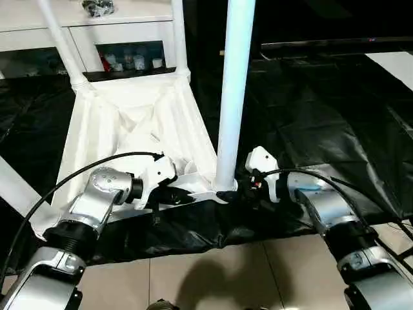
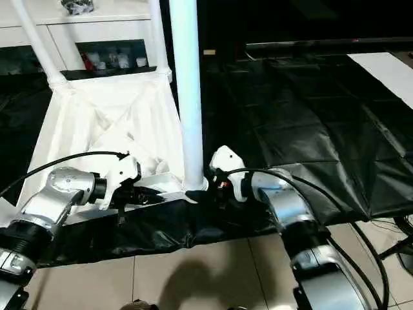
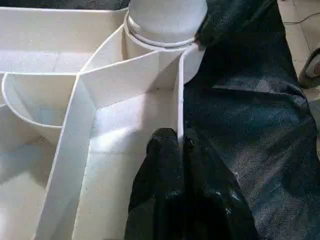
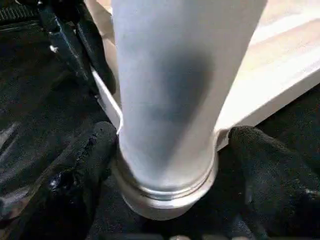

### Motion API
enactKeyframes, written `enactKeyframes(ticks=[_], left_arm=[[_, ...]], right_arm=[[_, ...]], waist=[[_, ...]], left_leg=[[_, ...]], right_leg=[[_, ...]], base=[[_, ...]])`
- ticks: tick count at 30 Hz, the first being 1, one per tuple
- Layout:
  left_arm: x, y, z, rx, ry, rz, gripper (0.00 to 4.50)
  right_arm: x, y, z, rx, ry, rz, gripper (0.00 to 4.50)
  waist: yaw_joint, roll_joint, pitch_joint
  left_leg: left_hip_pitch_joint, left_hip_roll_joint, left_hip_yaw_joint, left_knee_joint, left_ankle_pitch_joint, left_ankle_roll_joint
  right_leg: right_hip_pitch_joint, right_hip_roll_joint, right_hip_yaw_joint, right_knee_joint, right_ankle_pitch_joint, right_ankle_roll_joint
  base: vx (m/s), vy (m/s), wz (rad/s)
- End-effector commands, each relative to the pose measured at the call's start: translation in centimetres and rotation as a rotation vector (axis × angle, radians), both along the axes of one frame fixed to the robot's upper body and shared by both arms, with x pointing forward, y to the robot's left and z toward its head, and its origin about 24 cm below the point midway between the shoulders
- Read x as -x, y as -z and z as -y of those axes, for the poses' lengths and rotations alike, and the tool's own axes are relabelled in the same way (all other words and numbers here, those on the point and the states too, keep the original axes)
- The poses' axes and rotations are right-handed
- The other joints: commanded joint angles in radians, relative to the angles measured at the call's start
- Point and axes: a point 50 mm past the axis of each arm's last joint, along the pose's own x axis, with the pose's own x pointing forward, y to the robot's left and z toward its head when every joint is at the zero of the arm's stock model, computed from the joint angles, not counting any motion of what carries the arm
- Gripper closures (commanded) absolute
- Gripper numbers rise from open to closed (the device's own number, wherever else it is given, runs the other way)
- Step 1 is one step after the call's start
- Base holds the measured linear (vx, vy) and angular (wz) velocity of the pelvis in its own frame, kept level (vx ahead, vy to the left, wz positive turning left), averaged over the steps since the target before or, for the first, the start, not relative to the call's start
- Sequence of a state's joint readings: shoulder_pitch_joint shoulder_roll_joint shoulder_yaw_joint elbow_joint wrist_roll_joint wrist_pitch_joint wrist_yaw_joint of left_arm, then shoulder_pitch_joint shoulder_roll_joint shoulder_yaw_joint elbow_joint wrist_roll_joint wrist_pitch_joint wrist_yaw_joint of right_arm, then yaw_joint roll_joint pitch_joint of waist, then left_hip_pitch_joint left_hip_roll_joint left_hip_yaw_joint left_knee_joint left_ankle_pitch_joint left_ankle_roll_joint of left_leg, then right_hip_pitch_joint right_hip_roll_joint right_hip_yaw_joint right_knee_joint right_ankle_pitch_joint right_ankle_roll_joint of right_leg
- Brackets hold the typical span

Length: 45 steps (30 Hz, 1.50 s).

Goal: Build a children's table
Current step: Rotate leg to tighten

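While the left gripper keeps its fingers pinched shut on the near side wall of the upturned tabletop, apparently to steady it, the right gripper has its fingers spread wide on either side of the leg, beside its flared base rather than clamping it. That leg stands upright in the near corner socket; two more legs rise from the far corners. The tabletop lies on black sheeting over a work table. No writing is readable.
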<state>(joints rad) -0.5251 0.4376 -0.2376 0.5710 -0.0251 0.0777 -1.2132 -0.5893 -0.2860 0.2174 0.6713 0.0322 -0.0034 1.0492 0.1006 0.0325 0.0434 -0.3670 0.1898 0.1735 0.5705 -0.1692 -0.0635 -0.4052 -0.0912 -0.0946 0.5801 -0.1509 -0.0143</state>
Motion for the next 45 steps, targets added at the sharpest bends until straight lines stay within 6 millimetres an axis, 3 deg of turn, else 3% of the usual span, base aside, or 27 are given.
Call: enactKeyframes(ticks=[1,7,15,16,27,33,34,37,39,42,45], left_arm=[[0.2,-0.3,0.6,0.075,0.007,0.003,4.50],[0.3,-0.2,0.6,0.075,0.011,-0.003,4.50],[0.5,0.0,0.4,0.053,0.014,-0.007,4.50],[0.5,0.0,0.3,0.047,0.016,-0.008,4.50],[0.7,0.0,0.0,0.009,0.041,-0.012,4.50],[0.6,-0.1,0.1,-0.004,0.054,-0.008,4.50],[0.4,-0.2,0.4,-0.007,0.043,0.005,4.50],[0.0,-0.2,1.3,-0.019,-0.002,0.046,4.50],[-0.1,-0.1,1.8,-0.026,-0.023,0.055,4.50],[-0.4,-0.1,3.3,-0.016,-0.076,0.074,4.50],[-0.6,-0.3,6.5,0.027,-0.135,0.103,4.50]], right_arm=[[-0.3,-0.5,-0.2,-0.004,-0.011,0.018,0.44],[-0.4,-0.7,-0.6,-0.032,-0.046,0.016,0.44],[-0.4,-0.5,-0.6,-0.031,-0.104,-0.018,1.23],[-0.4,-0.4,-0.6,-0.030,-0.108,-0.023,1.33],[-0.4,-0.2,-1.0,-0.040,-0.144,-0.052,2.28],[-0.2,0.1,-1.4,-0.051,-0.161,-0.066,2.43],[0.1,0.5,-1.6,-0.058,-0.170,-0.075,2.46],[0.6,1.4,-1.8,-0.086,-0.105,-0.093,2.47],[0.9,1.9,-1.8,-0.097,-0.056,-0.096,2.48],[1.1,3.1,-1.9,-0.090,0.099,-0.105,2.49],[1.6,4.6,-3.4,-0.114,0.332,-0.139,2.49]], waist=[[0.003,-0.005,-0.070],[0.004,-0.007,-0.070],[0.005,-0.008,-0.071],[0.004,-0.012,-0.071],[0.004,-0.006,-0.068],[0.004,-0.005,-0.066],[0.005,0.001,-0.067],[0.007,0.003,-0.066],[0.007,0.004,-0.063],[0.002,0.003,-0.053],[-0.012,0.004,-0.045]], left_leg=[[0.010,0.042,-0.005,-0.056,-0.211,0.054],[0.009,0.041,-0.004,-0.054,-0.204,0.063],[0.009,0.041,-0.004,-0.053,-0.193,0.072],[0.007,0.041,-0.003,-0.053,-0.188,0.074],[0.009,0.043,-0.005,-0.056,-0.227,0.061],[0.009,0.043,-0.007,-0.057,-0.256,0.048],[0.010,0.043,-0.008,-0.057,-0.259,0.045],[0.011,0.044,-0.008,-0.058,-0.269,0.040],[0.013,0.044,-0.009,-0.060,-0.296,0.030],[0.019,0.042,-0.012,-0.066,-0.368,0.005],[0.031,0.037,-0.021,-0.070,-0.458,-0.027]], right_leg=[[0.057,-0.059,0.047,-0.045,-0.190,-0.243],[0.057,-0.060,0.047,-0.044,-0.182,-0.247],[0.058,-0.060,0.047,-0.042,-0.178,-0.252],[0.059,-0.060,0.047,-0.041,-0.175,-0.251],[0.054,-0.060,0.047,-0.044,-0.229,-0.243],[0.054,-0.061,0.047,-0.046,-0.256,-0.237],[0.053,-0.061,0.048,-0.046,-0.254,-0.238],[0.052,-0.061,0.048,-0.046,-0.247,-0.239],[0.051,-0.061,0.049,-0.051,-0.279,-0.228],[0.045,-0.061,0.049,-0.065,-0.399,-0.190],[0.038,-0.063,0.043,-0.085,-0.551,-0.133]], base=[[0.000,0.000,0.00],[0.000,0.000,0.00],[0.000,0.000,0.00],[0.000,0.000,0.00],[0.000,0.000,0.00],[0.000,0.000,0.00],[0.000,0.000,0.00],[0.000,0.000,0.00],[0.000,0.000,0.00],[0.000,0.000,0.00],[0.000,0.000,0.00]])
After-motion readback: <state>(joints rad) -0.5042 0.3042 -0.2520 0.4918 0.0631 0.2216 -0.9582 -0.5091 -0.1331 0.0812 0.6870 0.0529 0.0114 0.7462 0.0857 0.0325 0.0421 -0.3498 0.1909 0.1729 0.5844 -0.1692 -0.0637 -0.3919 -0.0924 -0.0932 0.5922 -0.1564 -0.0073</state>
